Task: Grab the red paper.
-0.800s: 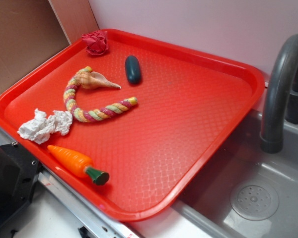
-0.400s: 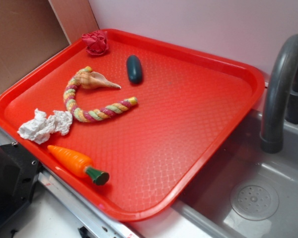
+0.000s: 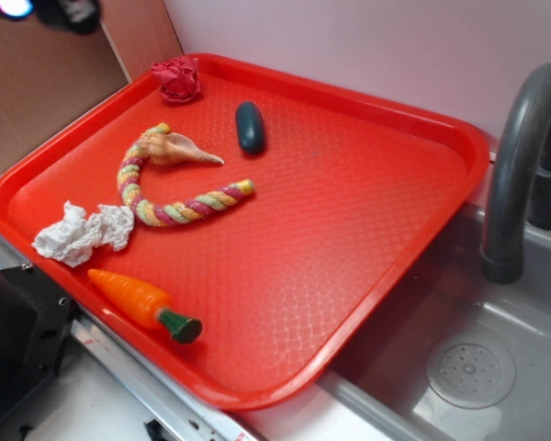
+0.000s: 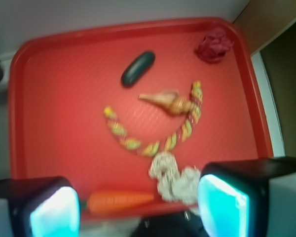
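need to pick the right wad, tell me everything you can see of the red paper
The red paper is a small dark crimson wad, crumpled into wrinkly, rose-like folds. It sits in the far left corner of the red tray, seemingly against the rim. Nothing else touches it: the dark green oblong piece and the seashell lie apart from it. In the wrist view it shows blurred, at upper right. The tool is open, well clear of it.

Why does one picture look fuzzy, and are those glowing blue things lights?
The wrist view is soft all over: the red paper and seashell lack crisp edges. The cyan blocks are the pincer fingers, too near to focus and glaring. The exterior view is sharp, with glare on the tray; only the dark shape at its top-left corner is blurred.
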Motion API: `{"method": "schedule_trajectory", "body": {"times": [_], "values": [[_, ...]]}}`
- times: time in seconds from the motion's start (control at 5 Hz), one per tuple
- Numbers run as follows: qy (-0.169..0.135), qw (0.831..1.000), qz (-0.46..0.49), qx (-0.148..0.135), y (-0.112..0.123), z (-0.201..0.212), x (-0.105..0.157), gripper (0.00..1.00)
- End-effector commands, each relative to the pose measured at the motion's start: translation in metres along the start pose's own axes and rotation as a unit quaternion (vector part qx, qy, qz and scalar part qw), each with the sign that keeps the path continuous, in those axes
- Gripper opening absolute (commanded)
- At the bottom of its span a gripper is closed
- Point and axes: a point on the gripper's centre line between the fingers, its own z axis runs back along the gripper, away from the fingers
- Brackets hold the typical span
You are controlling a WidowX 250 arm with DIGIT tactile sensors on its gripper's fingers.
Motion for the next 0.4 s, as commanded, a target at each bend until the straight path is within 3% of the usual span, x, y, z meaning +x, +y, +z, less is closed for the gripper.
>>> {"method": "schedule_trajectory", "body": {"times": [0.0,0.2], "values": [[-0.059,0.994,0.084,0.037,0.042,-0.031,0.069,1.00],[-0.090,0.985,0.134,0.056,0.071,-0.046,0.096,1.00]]}}
